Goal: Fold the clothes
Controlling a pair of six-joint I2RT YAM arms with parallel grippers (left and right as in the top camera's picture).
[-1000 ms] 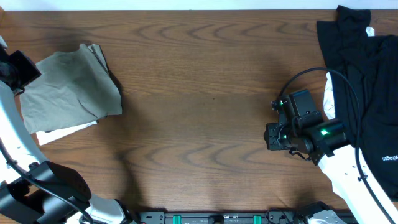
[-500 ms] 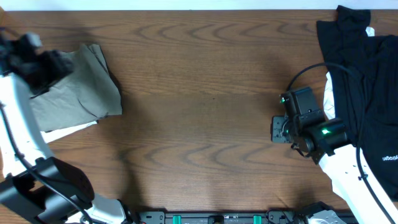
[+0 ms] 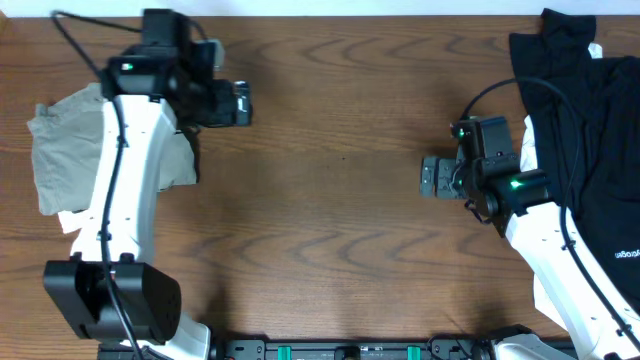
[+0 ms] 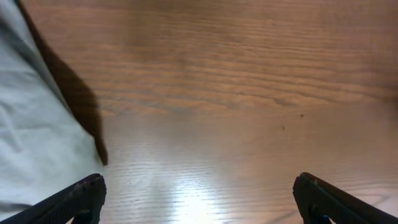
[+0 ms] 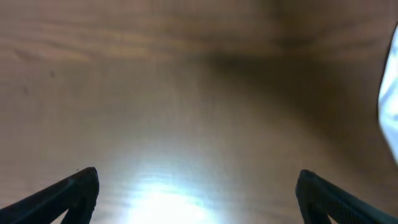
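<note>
The clothes, khaki shorts (image 3: pixel 65 150), lie in a folded heap at the table's left end, with my left arm crossing over their right part. The left gripper (image 3: pixel 235 103) hovers over bare wood just right of the heap. In the left wrist view the shorts (image 4: pixel 31 124) show pale at the left, and the left gripper (image 4: pixel 202 202) is open with only wood between its fingertips. My right gripper (image 3: pixel 432 177) is over bare table right of centre. In the right wrist view the right gripper (image 5: pixel 199 196) is open and holds nothing.
Black garments (image 3: pixel 590 120) are piled at the table's right end, behind my right arm. A strip of white cloth (image 3: pixel 70 220) pokes out under the shorts' near edge. A white edge (image 5: pixel 390 106) shows at the right of the right wrist view. Brown wooden table (image 3: pixel 340 150).
My left arm has swung from the far left edge across the shorts to their right side. Both grippers have opened wider. The right gripper has shifted slightly up and left.
</note>
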